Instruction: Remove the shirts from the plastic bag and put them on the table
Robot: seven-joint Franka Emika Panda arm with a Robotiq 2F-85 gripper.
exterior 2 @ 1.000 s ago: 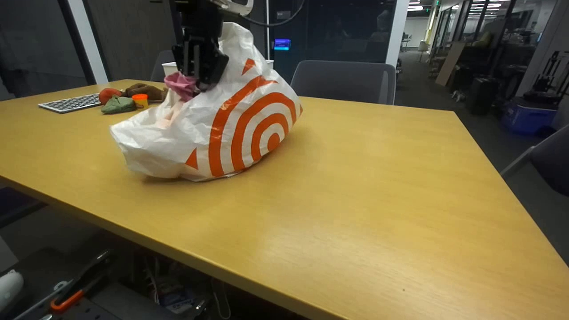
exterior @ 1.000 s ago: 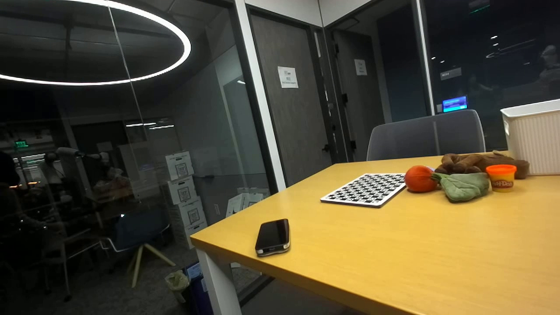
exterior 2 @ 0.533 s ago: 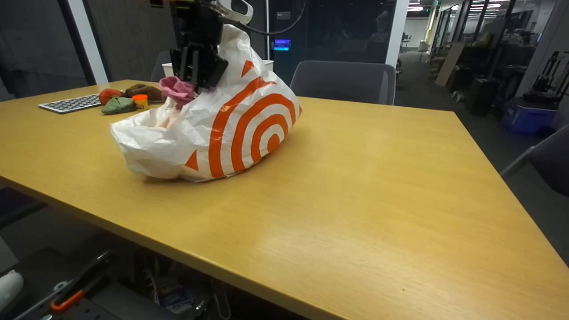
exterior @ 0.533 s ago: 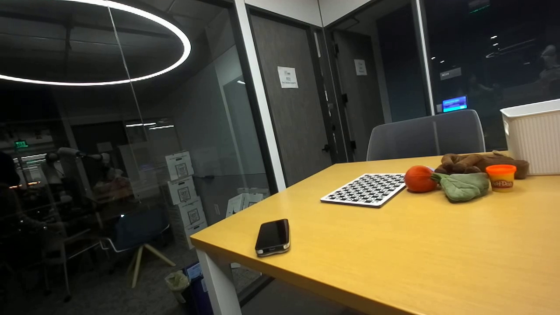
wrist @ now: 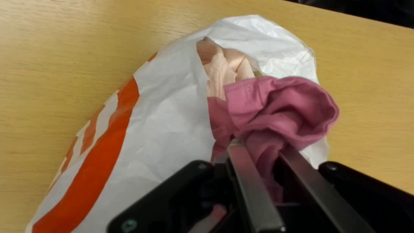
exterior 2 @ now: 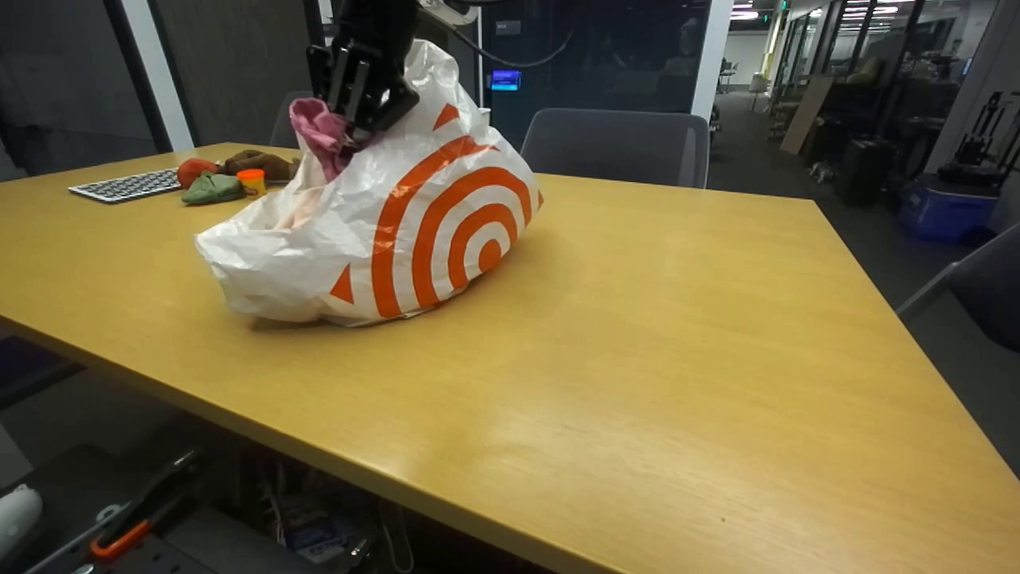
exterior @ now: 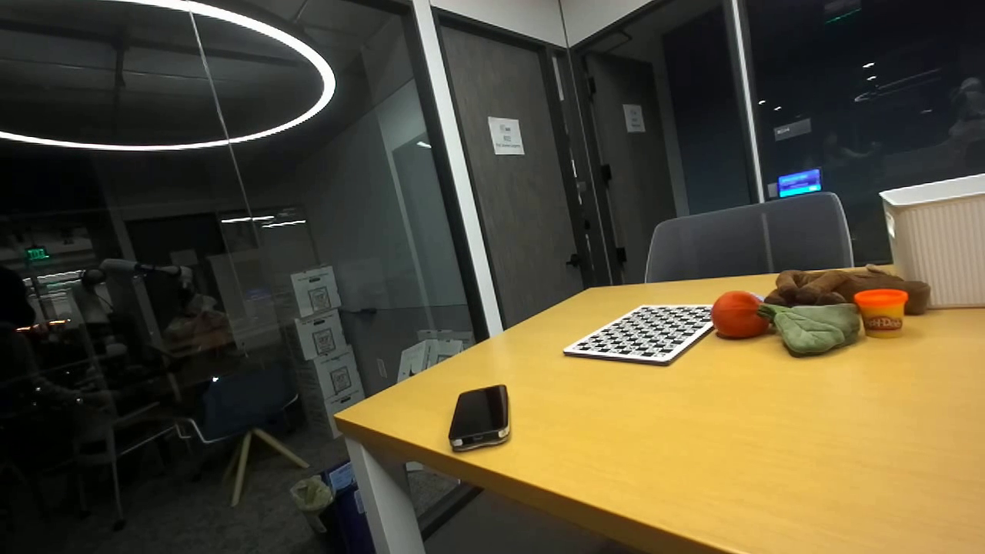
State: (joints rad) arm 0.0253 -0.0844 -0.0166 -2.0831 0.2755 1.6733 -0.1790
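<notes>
The white plastic bag (exterior 2: 343, 247) with orange rings lies on its side on the table (exterior 2: 677, 359). Pink cloth, one of the shirts (wrist: 284, 110), bunches up out of its mouth. My gripper (wrist: 260, 147) is shut on this pink shirt, whose folds fill the narrow gap between the fingers. In an exterior view the gripper (exterior 2: 357, 143) comes down at a tilt over the bag's opening, with the pink cloth (exterior 2: 320, 131) sticking out beside it. Deeper in the mouth shows a pale peach garment (wrist: 221, 71). The rest of the bag's contents is hidden.
Left of the bag lie a checkered board (exterior 2: 127, 186), a red toy (exterior: 740, 314), a green cloth toy (exterior: 816, 327), a brown plush (exterior: 831, 286) and a tub (exterior: 882, 313). A white bin (exterior: 943, 242) stands behind them. A phone (exterior: 480, 417) rests near a table corner.
My gripper has dipped slightly, then risen and tilted over the last second. The pink cloth has come up with it and now stands taller out of the bag. The bag has barely shifted.
</notes>
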